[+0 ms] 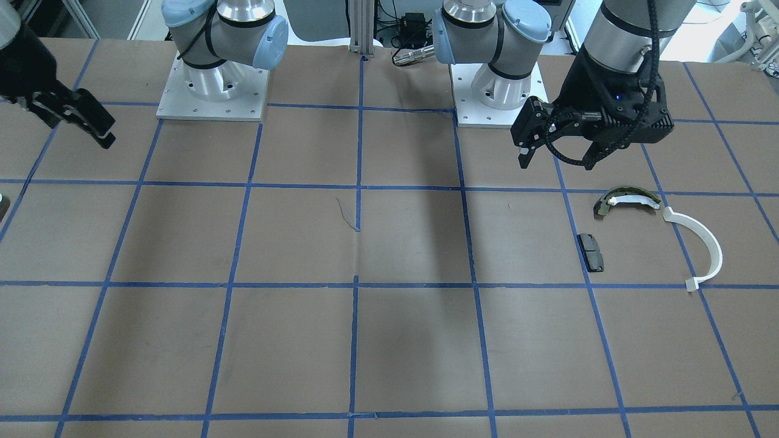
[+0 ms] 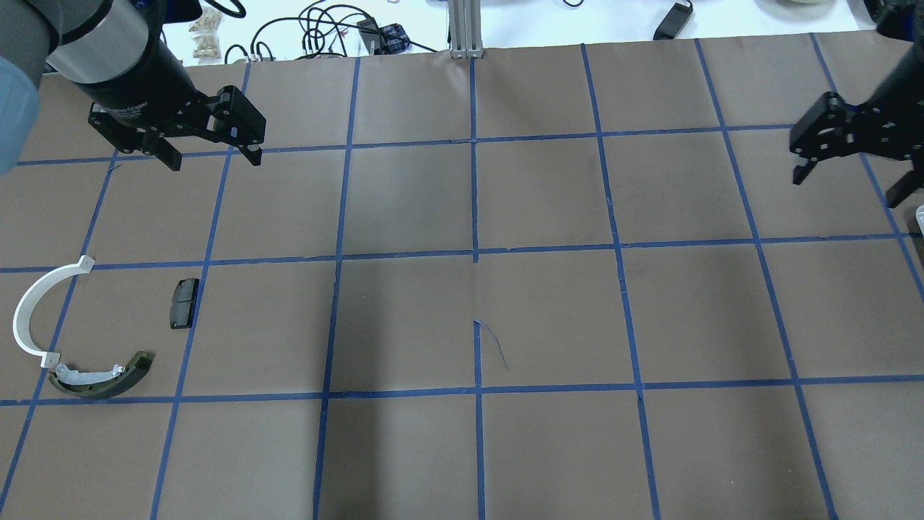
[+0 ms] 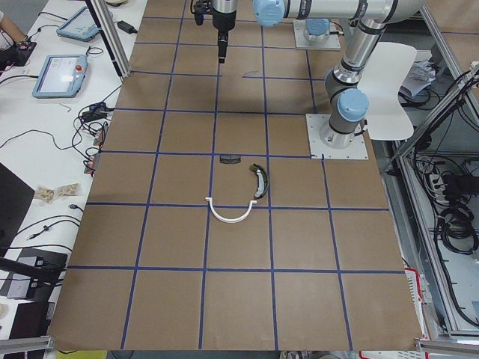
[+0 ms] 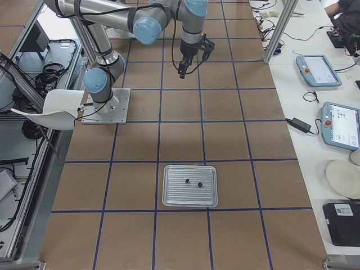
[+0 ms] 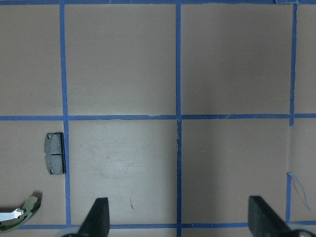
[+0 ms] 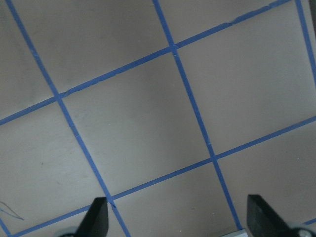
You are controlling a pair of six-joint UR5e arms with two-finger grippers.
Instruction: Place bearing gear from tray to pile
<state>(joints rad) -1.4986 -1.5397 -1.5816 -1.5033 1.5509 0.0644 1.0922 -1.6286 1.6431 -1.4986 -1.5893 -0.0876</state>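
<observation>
Far left, the pile: white arc [image 2: 18,318], olive-and-white shoe [image 2: 101,384] at the arc's lower end, black pad [image 2: 183,303] a little apart on a blue tape line [image 2: 195,318]; no gear among them. More squares show past the pile toward the table's left end. The left gripper [image 2: 214,159] hovers high near the pile, jaws spread wide, nothing between them. The middle of the table [image 2: 548,318] shows only bare squares, so there is ample room for a carry across. The right gripper [image 2: 848,184] hangs above the right side, jaws likewise apart and empty. The tray [image 4: 169,185] lies further right, well apart from that gripper; two small dark parts [image 4: 186,180] sit in it; the bearing gear is likely one, cannot tell which. Judged: nothing done yet; pick, carry and drop all remain. The tray's raised rim suggests a top-down reach.
</observation>
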